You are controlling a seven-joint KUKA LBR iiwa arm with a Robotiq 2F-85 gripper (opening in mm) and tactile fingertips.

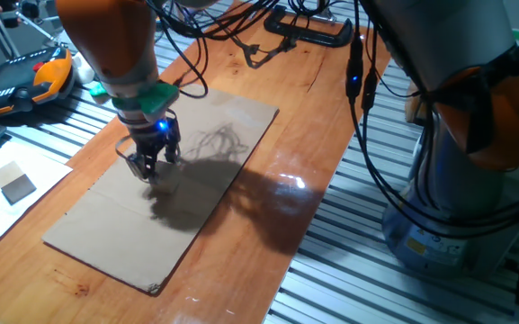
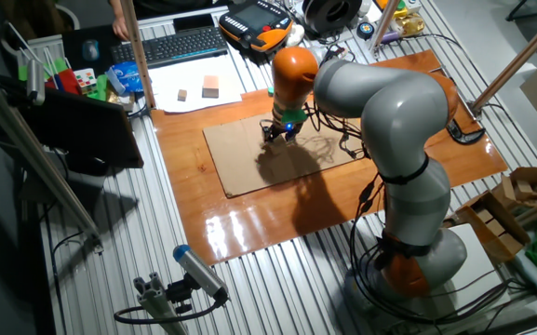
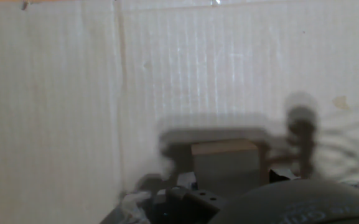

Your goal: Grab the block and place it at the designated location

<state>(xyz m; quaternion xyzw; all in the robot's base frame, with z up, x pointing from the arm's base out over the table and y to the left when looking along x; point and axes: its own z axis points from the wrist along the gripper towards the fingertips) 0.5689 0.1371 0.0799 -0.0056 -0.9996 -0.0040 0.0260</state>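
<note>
- Hovering right down at the flat brown cardboard sheet (image 1: 196, 171), the end effector (image 1: 151, 166) sits near the sheet's middle on the orange wooden counter (image 1: 331, 135). Its fingers are spread partly open.
- In the hand view, the small wooden block with a pale tan top (image 3: 224, 160) sits right in front of the camera, roughly where the fingers should be. Whether it's actually pinched or only sitting there is blurry, so I honestly cannot tell.
- A round part of the gripper's shadow shows just right of the block and a bit farther away, though it's smeared.
- Risk one: if the grip is shallow or off-centre, the block could twist or pop out on lifting.
- Risk two: the round dark spot is only a shadow, not a mark to aim for, so landing off-target seems easy.
- Risk three: pushing down too hard could drag or buckle the loose cardboard.
</note>
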